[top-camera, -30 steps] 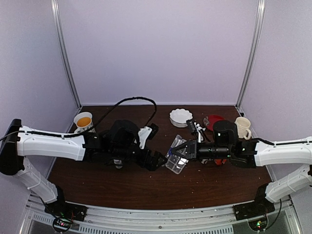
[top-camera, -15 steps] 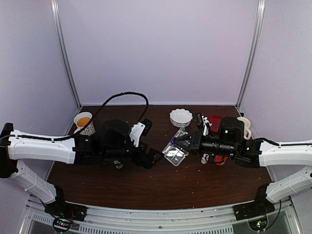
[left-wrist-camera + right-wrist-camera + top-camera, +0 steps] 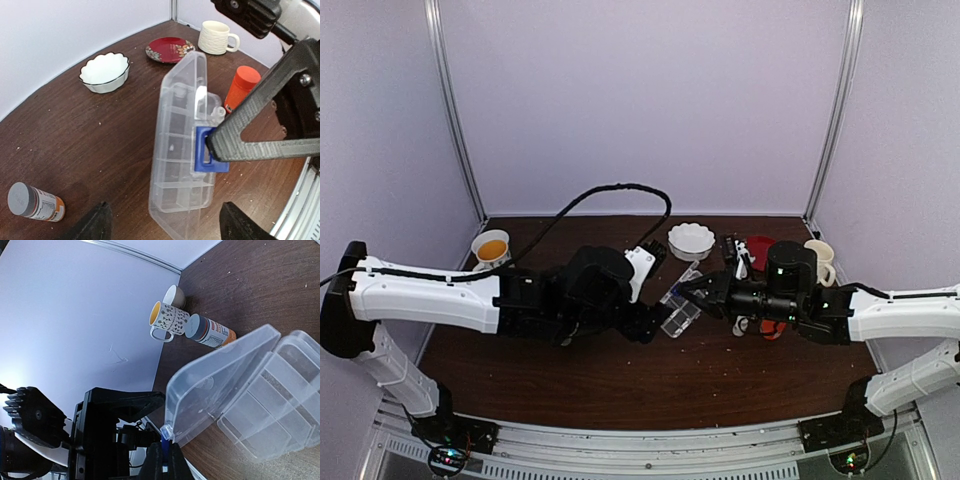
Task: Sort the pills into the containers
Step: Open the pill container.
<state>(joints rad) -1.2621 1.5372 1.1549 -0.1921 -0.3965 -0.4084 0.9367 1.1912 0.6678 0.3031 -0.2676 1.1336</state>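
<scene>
Top view: the organizer box is held up above mid-table with its lid raised. The right gripper is at its three o'clock and the left gripper at its nine.

Left wrist view: the left fingers are spread either side of the box, apparently clear of it. The compartments look empty, so sorting seems unstarted. A white bowl lies at eleven and an orange bottle stands near at two.

Right wrist view: the right jaws are pressed together on the blue latch. No pills can be made out.

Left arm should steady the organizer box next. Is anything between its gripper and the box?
Nothing visible: the organizer box is straight ahead of the open left gripper. The right gripper only pinches its blue latch.
</scene>
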